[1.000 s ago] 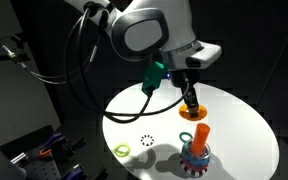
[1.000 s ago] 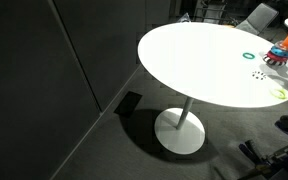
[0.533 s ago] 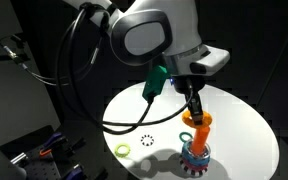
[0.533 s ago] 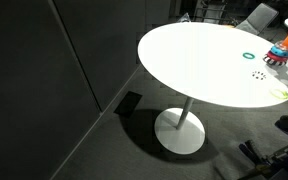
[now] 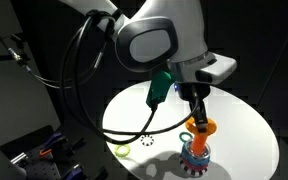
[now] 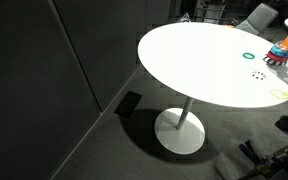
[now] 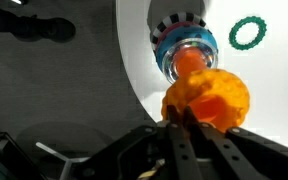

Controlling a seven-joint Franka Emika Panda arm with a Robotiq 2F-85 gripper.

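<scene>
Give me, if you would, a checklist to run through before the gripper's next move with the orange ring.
1. Grip: gripper shut on orange ring: ok.
2. Ring centred over the peg: it looks offset in the wrist view, but the camera angle may cause that: cannot tell.
3. Ring held level: cannot tell.
4. Stacker upright on the table: ok.
5. Green ring and dotted ring lie apart from the stacker: ok.
</scene>
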